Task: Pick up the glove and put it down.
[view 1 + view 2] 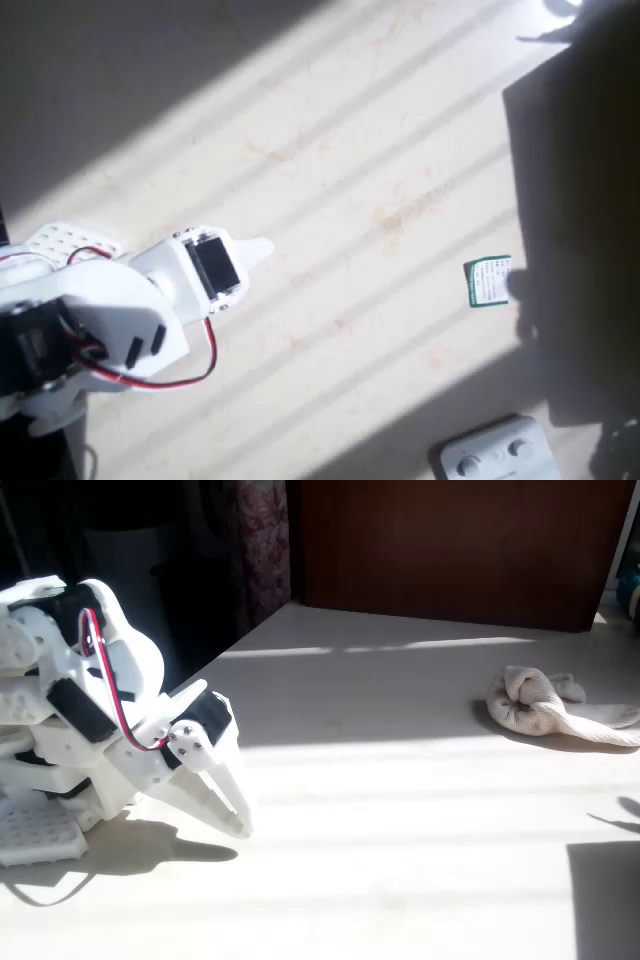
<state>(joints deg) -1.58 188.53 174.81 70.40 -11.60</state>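
The gripper is parked at the left side of the fixed view, fingers pointing down toward the table with the tips just above it or maybe touching, hard to say. The two fingers look pressed together with no gap, and there's nothing in them. The glove is well away from it, over on the far right of the fixed view, lying crumpled on the tabletop half in shade with its cuff end trailing off to the right. The arm is white, folded up tight over its base, with red and black wires looping along it. From overhead, the gripper pokes out to the right of the folded arm. Over to the right sits a small green-and-white card; there's print on it but it's too small to read. A white device with round buttons sits at the bottom edge.
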